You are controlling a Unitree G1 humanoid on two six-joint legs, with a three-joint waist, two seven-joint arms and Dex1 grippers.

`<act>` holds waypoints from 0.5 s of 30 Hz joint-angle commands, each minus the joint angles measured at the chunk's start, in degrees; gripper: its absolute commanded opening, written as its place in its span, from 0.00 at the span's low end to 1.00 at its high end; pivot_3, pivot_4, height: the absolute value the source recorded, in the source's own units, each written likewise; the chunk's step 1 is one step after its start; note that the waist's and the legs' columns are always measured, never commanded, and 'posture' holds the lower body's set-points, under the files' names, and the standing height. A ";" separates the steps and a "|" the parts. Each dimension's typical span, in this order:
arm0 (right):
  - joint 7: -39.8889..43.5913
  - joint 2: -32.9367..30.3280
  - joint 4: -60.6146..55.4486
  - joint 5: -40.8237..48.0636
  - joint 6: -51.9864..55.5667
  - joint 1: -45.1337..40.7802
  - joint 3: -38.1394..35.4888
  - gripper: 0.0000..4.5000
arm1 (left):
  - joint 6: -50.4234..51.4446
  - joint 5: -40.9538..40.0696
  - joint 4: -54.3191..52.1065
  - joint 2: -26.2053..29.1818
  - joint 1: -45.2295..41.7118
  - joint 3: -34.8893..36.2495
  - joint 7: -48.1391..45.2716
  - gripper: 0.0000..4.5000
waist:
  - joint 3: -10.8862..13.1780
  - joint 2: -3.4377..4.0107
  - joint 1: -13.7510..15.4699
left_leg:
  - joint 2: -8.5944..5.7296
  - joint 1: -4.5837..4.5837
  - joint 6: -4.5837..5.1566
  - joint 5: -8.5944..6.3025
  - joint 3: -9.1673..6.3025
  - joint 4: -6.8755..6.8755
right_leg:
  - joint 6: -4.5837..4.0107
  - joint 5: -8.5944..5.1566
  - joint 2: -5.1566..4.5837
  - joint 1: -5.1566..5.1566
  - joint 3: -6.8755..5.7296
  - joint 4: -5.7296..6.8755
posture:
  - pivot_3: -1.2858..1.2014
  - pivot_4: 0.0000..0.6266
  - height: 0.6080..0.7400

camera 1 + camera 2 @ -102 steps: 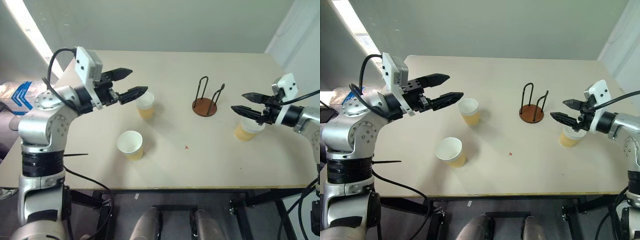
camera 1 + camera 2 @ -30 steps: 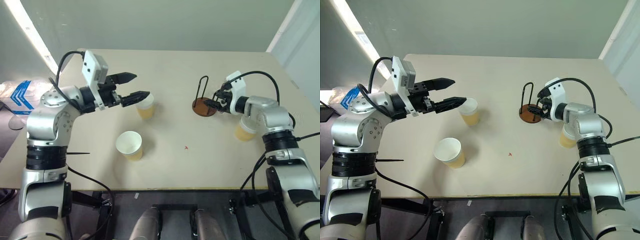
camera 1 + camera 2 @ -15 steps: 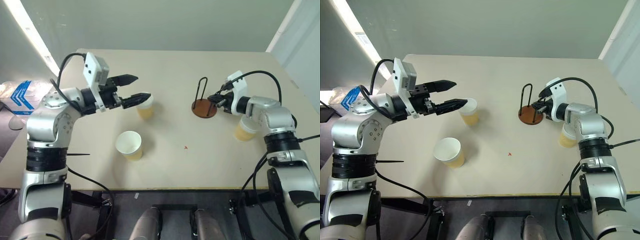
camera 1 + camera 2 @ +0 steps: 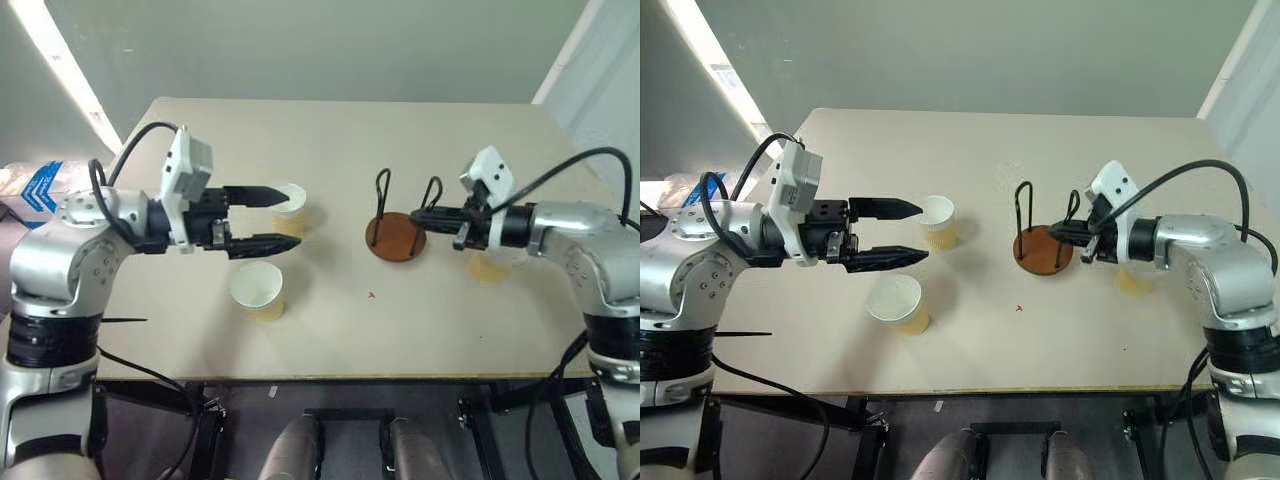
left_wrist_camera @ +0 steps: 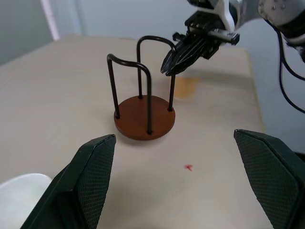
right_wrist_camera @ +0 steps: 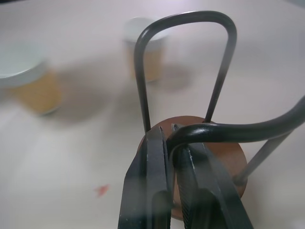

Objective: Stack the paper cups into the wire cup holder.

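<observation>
The wire cup holder (image 4: 395,238) stands mid-table, a brown disc with black wire loops. My right gripper (image 4: 422,213) is shut on its right-hand wire loop; the right wrist view shows the fingers (image 6: 152,186) clamped on the wire. My left gripper (image 4: 291,216) hovers open, pointing right, with nothing between its fingers. One paper cup (image 4: 291,208) stands upright just past its fingertips. A second paper cup (image 4: 257,289) stands closer to the front edge, under the left gripper. A third paper cup (image 4: 486,266) sits partly hidden beneath my right forearm.
A small red mark (image 4: 370,295) lies on the tan table (image 4: 330,330) in front of the holder. A blue-and-white package (image 4: 40,188) lies off the table's left side. A black cable (image 4: 560,165) arcs over the right arm.
My right gripper has shut on the holder's wire loop and dragged the holder nearer and to the left. My left gripper has shifted toward the front of the table.
</observation>
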 commanded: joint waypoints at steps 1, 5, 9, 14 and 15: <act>0.18 -1.83 -6.51 2.45 1.06 1.37 -1.24 0.01 | 0.50 -1.42 -2.51 1.04 -0.03 0.22 -1.42 0.97 | 0.00 0.00 -0.03 | 0.00 0.01 -0.03 0.01 0.00 0.01 | 0.00 0.00 0.00 0.00 0.01 0.00 | 0.52 0.24 1.00; 0.12 -2.45 -9.11 3.20 1.28 3.44 -0.55 0.01 | 0.95 -1.68 -3.43 1.15 0.11 -0.33 -1.95 0.97 | 0.00 -0.01 -0.16 | 0.00 0.02 0.01 0.00 0.00 -0.01 | -0.01 0.01 0.00 0.00 0.04 0.04 | 0.52 0.24 1.00; -0.46 -2.01 -9.67 3.53 1.07 4.30 0.14 0.01 | 1.32 -1.53 -3.61 1.29 0.05 -0.40 -2.31 0.97 | 0.00 -0.01 -0.25 | 0.00 0.04 0.17 -0.07 0.00 -0.02 | -0.05 0.06 0.00 0.00 0.05 0.13 | 0.52 0.24 1.00; -0.61 -1.28 -9.75 2.96 -0.23 5.93 2.37 0.01 | 1.49 -1.24 -3.51 1.44 -0.13 -0.56 -2.47 0.97 | 0.00 -0.01 -0.36 | 0.00 0.05 0.24 0.06 0.00 -0.03 | -0.07 0.11 0.01 0.01 0.05 0.14 | 0.52 0.24 1.00; -0.60 -1.19 -9.59 2.81 -0.55 6.10 2.85 0.01 | 1.45 -1.16 -3.51 1.52 -0.09 -0.64 -2.51 0.97 | 0.00 -0.01 -0.36 | 0.00 0.05 0.33 0.12 -0.01 -0.03 | -0.07 0.11 0.01 0.01 0.05 0.13 | 0.52 0.24 1.00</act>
